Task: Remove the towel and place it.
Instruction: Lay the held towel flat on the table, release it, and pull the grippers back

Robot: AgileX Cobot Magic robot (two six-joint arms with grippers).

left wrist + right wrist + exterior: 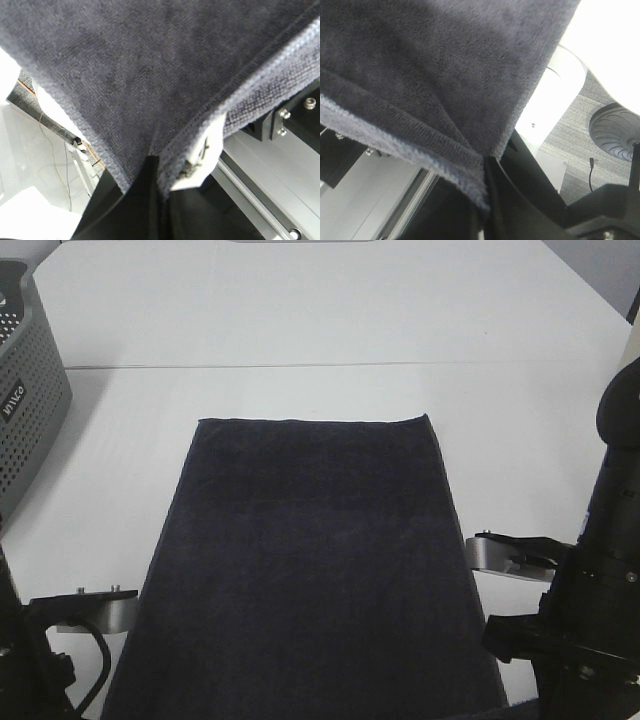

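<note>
**Towel clamped at both near corners; placement not complete**

The towel [300, 560] lies spread on the table [300, 310], far edge straight and clear of the basket [25, 410]. The left gripper [158, 167] and right gripper [485, 162] each pinch a near hemmed corner. Recommended: lower both corners level and together, cloth taut, releasing only once flat.
</note>
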